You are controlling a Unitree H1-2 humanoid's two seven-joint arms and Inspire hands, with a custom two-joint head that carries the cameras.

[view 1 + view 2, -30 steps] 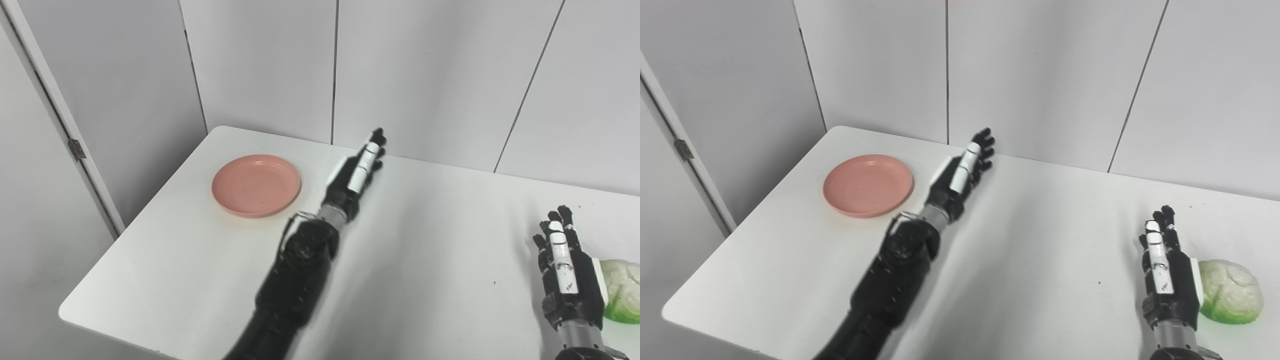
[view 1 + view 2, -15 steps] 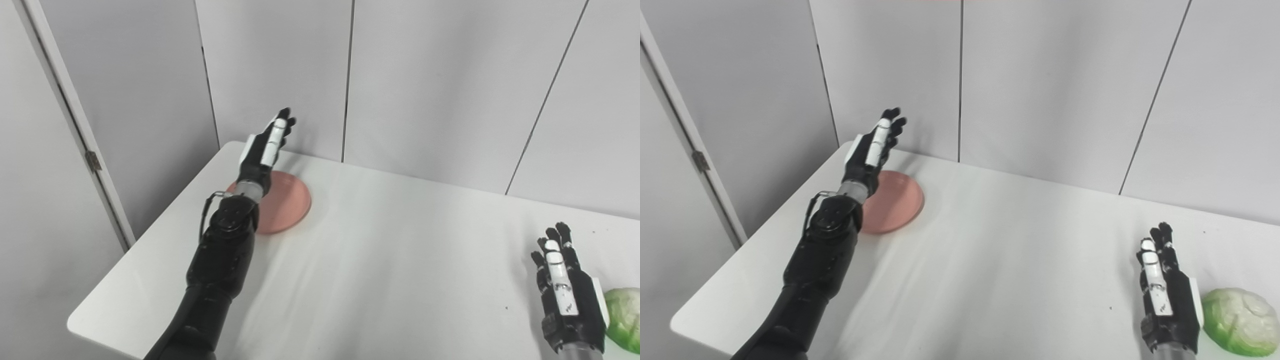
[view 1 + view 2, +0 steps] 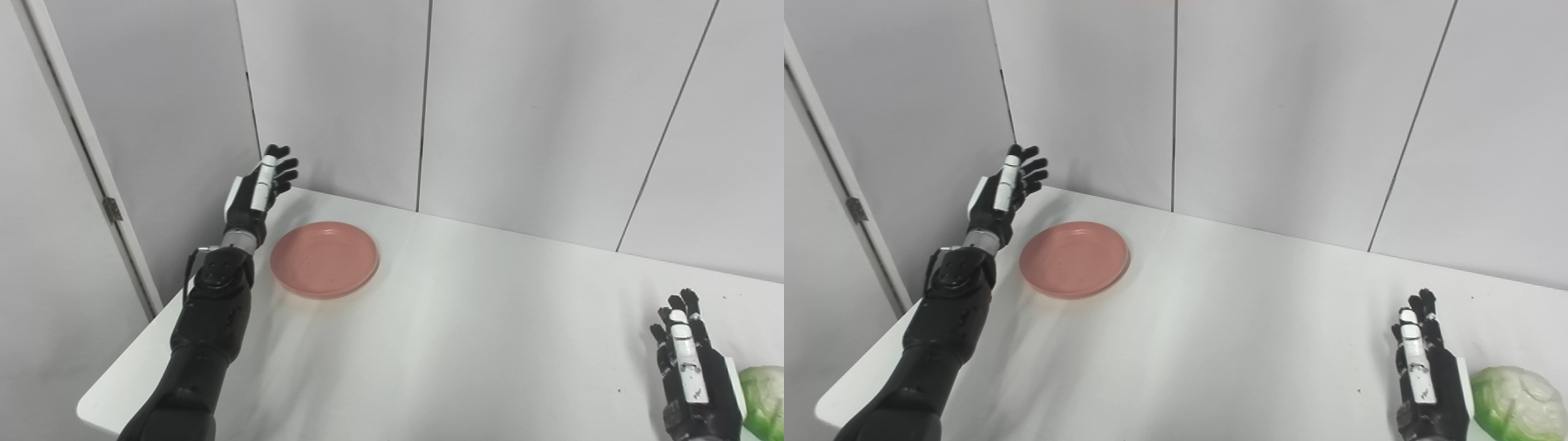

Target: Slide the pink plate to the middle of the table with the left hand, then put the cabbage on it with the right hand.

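Observation:
The pink plate [image 3: 324,260] lies flat near the far left corner of the white table [image 3: 465,343]. My left hand [image 3: 257,193] is raised just left of the plate, beyond its left rim, fingers spread and open, holding nothing. It does not touch the plate. At the front right a pale green cabbage [image 3: 1513,404] rests on the table. My right hand [image 3: 1427,376] stands open right beside the cabbage on its left, fingers pointing away from me.
Grey wall panels [image 3: 520,110] run close behind the table. A door frame with a hinge [image 3: 112,208] stands off the table's left edge. A wide stretch of bare tabletop lies between plate and cabbage.
My left hand swung from right of the plate, passed over it, and now sits at its left side. The camera shifted a little. The right hand stayed beside the cabbage.

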